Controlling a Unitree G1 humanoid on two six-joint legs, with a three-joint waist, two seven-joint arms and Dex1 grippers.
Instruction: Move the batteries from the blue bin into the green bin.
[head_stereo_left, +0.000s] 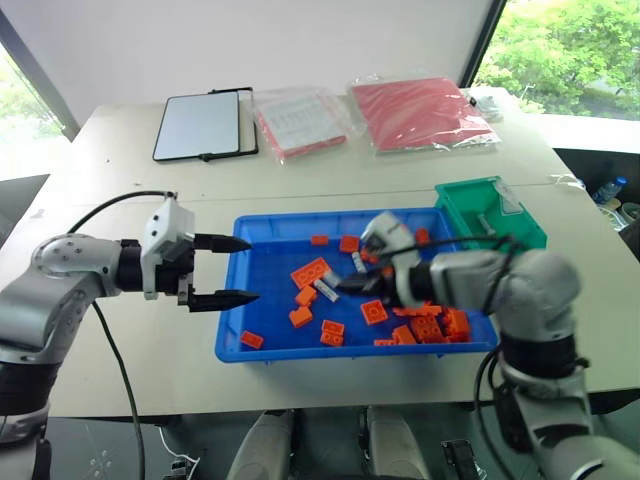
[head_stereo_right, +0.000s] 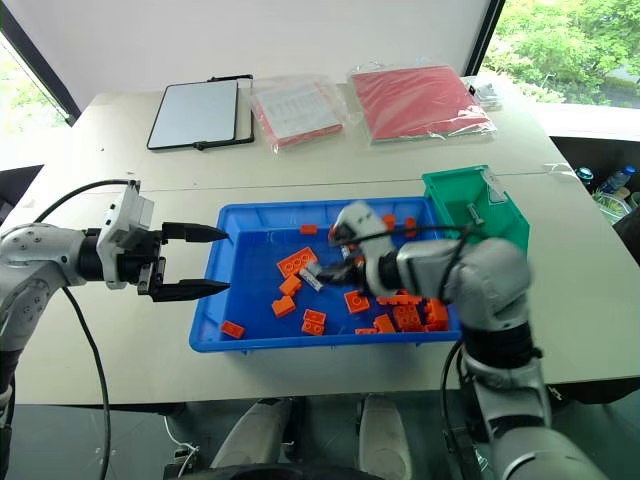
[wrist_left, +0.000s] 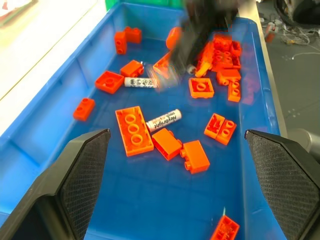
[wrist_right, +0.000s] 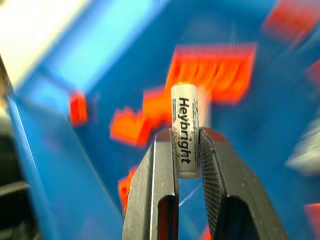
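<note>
The blue bin (head_stereo_left: 232, 338) lies in front of me, scattered with orange bricks (head_stereo_left: 310, 271). My right gripper (wrist_right: 185, 137) hangs over the middle of the bin, shut on a white-labelled battery (wrist_right: 185, 129) that sticks out past its fingertips; the held battery (head_stereo_left: 326, 290) is clear of the floor. Two more batteries (wrist_left: 164, 120) (wrist_left: 140, 82) lie among the bricks. My left gripper (head_stereo_left: 250, 270) is open at the bin's left rim, pointing across it, with nothing in it. The green bin (head_stereo_left: 500, 215) stands at the bin's far right corner with a small grey cylinder (head_stereo_left: 487, 222) inside.
A grey tablet (head_stereo_left: 198, 125) and two plastic bags (head_stereo_left: 300, 120) (head_stereo_left: 420, 110) lie at the back of the table. The left arm's black cable (head_stereo_left: 110, 350) hangs over the table's front edge. A bottle (head_stereo_left: 608, 190) stands off the table at the right.
</note>
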